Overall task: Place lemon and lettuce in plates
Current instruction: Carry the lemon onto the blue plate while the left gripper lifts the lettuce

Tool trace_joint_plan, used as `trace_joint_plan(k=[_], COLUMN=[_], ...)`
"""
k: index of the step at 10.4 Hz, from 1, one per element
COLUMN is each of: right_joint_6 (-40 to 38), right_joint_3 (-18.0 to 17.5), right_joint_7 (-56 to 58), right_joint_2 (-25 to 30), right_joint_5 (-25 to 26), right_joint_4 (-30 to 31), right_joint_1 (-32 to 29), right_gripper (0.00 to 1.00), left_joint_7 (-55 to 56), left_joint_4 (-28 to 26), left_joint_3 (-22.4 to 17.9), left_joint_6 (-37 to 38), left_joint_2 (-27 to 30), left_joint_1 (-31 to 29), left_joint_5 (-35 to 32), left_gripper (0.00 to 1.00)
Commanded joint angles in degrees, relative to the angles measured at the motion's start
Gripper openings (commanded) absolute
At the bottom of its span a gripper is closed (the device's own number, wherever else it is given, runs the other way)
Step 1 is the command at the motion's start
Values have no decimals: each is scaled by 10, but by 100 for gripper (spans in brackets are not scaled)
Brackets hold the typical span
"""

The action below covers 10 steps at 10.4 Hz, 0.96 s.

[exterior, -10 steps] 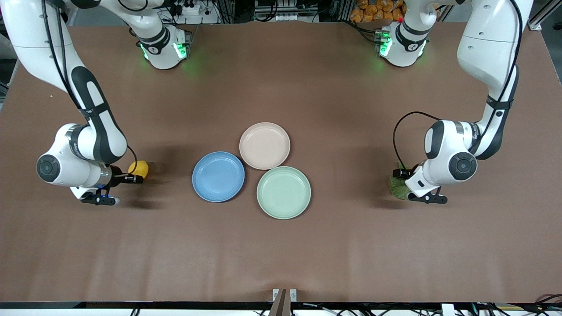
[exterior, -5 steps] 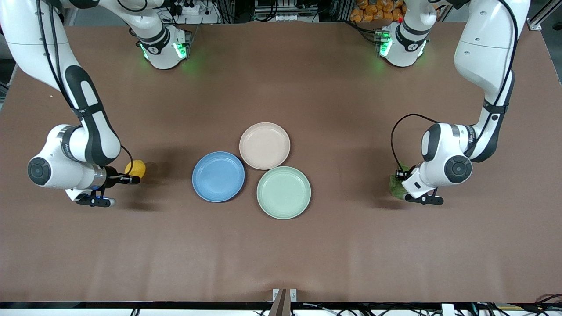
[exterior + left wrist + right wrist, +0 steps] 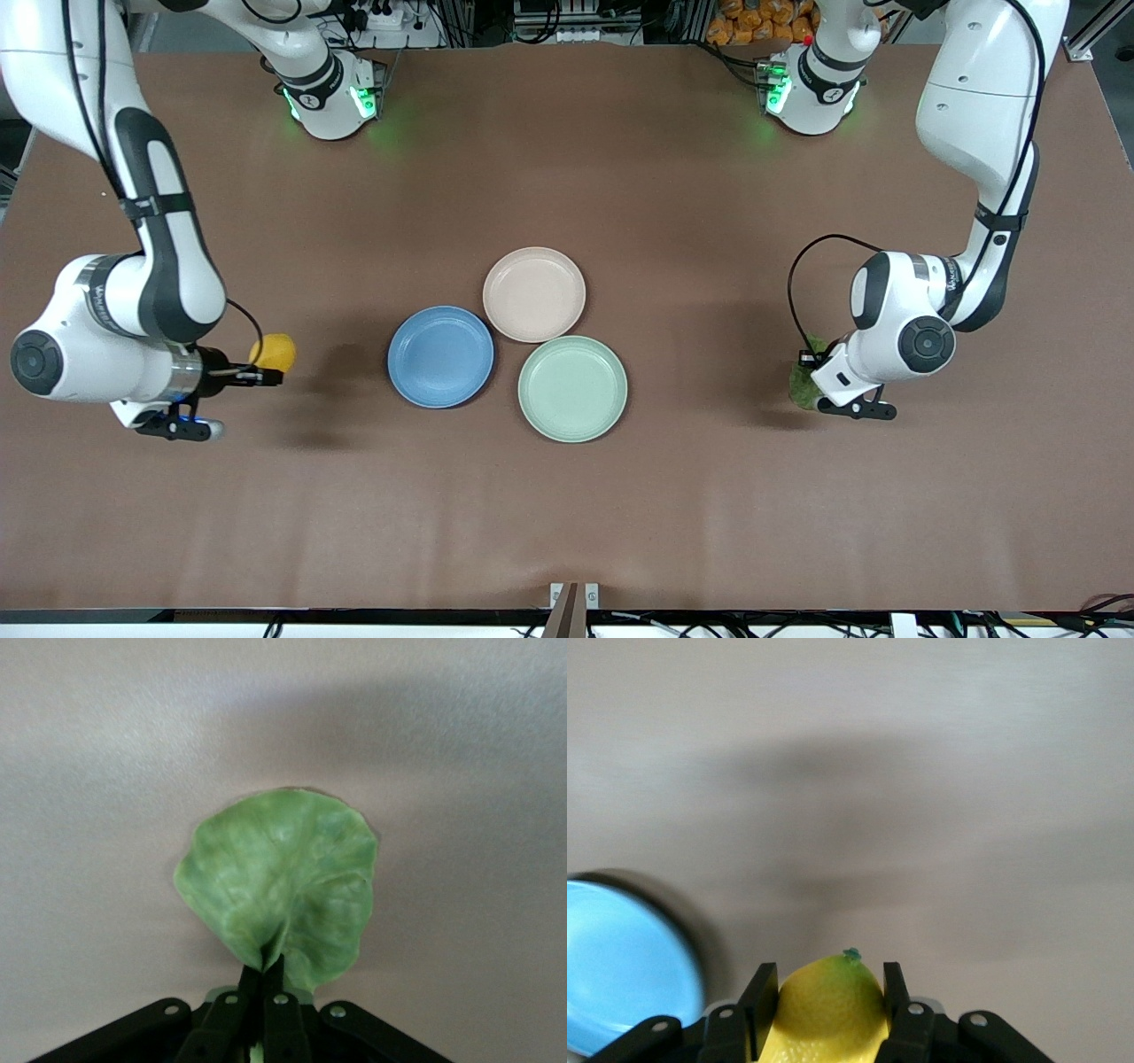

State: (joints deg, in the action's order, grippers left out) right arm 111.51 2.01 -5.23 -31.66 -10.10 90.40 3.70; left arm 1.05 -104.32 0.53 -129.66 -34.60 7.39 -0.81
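Observation:
The yellow lemon [image 3: 274, 352] [image 3: 828, 1010] is clamped between the fingers of my right gripper [image 3: 264, 372] [image 3: 824, 979], held up over the table toward the right arm's end. The blue plate [image 3: 440, 356] [image 3: 620, 966] and the beige-pink plate [image 3: 533, 293] lie at mid-table, touching each other. My left gripper [image 3: 811, 383] [image 3: 264, 979] is shut on one edge of the green lettuce [image 3: 802, 383] [image 3: 283, 886], low over the table toward the left arm's end. In the front view the left wrist hides most of the leaf.
A pale mint-green plate [image 3: 572, 388] lies against the beige-pink one, nearest the front camera. Bare brown table [image 3: 567, 514] surrounds the plates.
My left gripper has shut on the lettuce edge. The right arm has risen with the lemon, and its shadow has separated from it.

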Motion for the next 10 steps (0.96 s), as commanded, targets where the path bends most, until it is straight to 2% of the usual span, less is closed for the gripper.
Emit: trace_joint_plan(k=[1,3,4,7,10], right_joint_6=[0,15,52,89,103], right_joint_3=[1,4,4,4,5], right_joint_7=[-44,-51,-53,-109,-131], right_joint_2=[3,1,-2,-23,-49], right_joint_5=[-5,1,2,3,4], right_joint_4=[-6,-17,-13,-3,-3], right_joint_1=[61,134,154,214,227], right_gripper=[0,0,0,0,0], left_joint_7=[-9,-6,-1,48,104], left_joint_4=[25,39,39,51,68], left_joint_3=[-1,6,10,20,24], left_joint_6=[42,67,72,95,121], left_joint_2=[15,26,33,53,67], left_joint_1=[3,3,4,29,61], left_joint_5=[12,13,13,13,17], left_gripper=[0,0,0,0,0])
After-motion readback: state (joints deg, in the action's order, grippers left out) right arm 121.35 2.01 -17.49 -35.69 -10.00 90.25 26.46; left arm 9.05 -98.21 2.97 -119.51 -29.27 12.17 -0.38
